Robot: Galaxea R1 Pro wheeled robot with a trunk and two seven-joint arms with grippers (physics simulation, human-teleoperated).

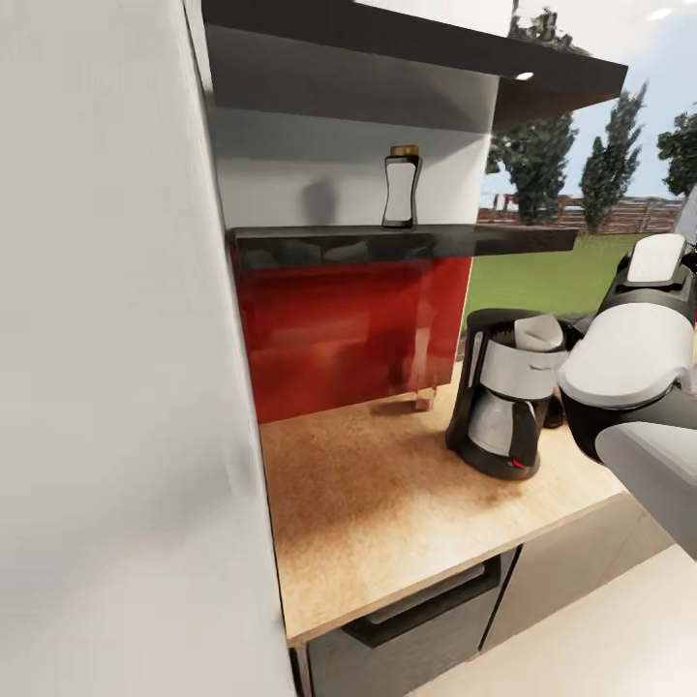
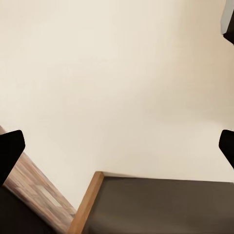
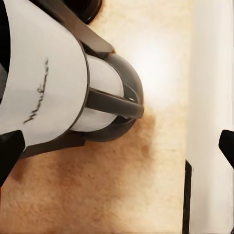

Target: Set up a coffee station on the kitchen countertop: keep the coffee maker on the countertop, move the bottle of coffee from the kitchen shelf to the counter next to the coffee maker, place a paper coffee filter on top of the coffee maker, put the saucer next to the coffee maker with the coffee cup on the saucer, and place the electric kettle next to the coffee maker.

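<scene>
Right fingers [image 3: 117,146] spread open above the coffee maker [image 3: 58,78]; head view adds the bottle of coffee [image 1: 401,186] on the kitchen shelf [image 1: 387,237]

1. The kitchen countertop [image 1: 368,503], tan and wood-grained, carries the coffee maker [image 1: 503,397], which the right wrist view shows directly under the right gripper [image 3: 117,146], whose fingertips are spread wide.
2. The kitchen shelf [image 1: 319,235], dark grey, carries the bottle of coffee [image 1: 401,187], upright, well apart from that gripper.
</scene>
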